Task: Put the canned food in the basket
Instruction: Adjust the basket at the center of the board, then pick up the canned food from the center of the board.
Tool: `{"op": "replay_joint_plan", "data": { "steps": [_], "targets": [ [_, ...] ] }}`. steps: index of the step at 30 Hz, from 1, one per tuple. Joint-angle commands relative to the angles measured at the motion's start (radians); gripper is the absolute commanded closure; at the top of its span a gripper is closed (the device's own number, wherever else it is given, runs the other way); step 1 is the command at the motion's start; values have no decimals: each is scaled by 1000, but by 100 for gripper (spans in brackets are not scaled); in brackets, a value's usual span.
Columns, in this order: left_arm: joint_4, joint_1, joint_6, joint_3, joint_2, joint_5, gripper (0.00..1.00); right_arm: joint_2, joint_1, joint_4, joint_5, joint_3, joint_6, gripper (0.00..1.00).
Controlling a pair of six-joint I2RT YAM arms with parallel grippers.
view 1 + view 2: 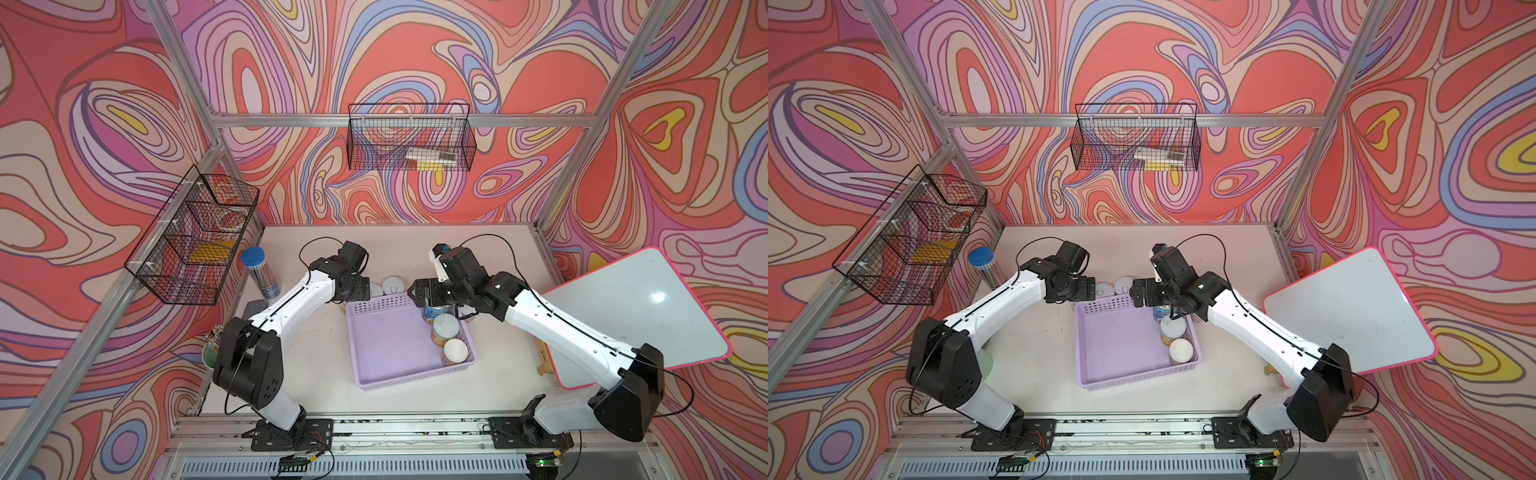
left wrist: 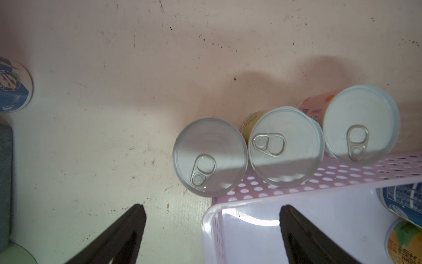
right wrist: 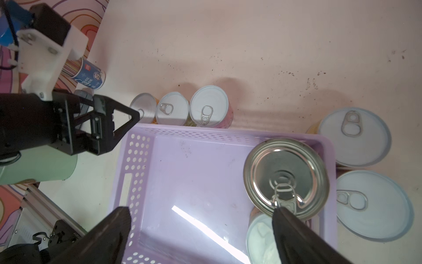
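Note:
The lilac basket sits mid-table. Along its right wall stand a blue-labelled can and two small cans. Three small pull-tab cans line up on the table against its far wall. Two more cans stand outside its right wall. My left gripper hovers open over the basket's far left corner, holding nothing. My right gripper is open above the basket floor, one finger beside the blue-labelled can.
A tall clear tube with a blue cap and a pale green cup stand at the table's left edge. Black wire baskets hang on the frame. A pink-edged whiteboard leans at the right.

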Motion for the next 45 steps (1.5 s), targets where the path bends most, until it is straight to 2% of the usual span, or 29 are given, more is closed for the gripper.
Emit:
{"op": "replay_joint_plan", "data": {
  "steps": [1, 7, 14, 26, 45],
  "targets": [
    [5, 26, -10, 49, 44, 15, 4, 5, 18, -5, 25, 7, 23, 2],
    [-26, 48, 7, 128, 132, -3, 4, -26, 40, 24, -28, -25, 10, 2],
    [-30, 65, 11, 159, 192, -1, 4, -24, 93, 57, -69, 9, -33, 2],
    [-26, 71, 19, 153, 260, -9, 4, -35, 100, 45, -43, 0, -39, 2],
    [-1, 72, -4, -9, 159, 11, 4, -4, 101, 63, -56, -8, -32, 2]
  ]
}}
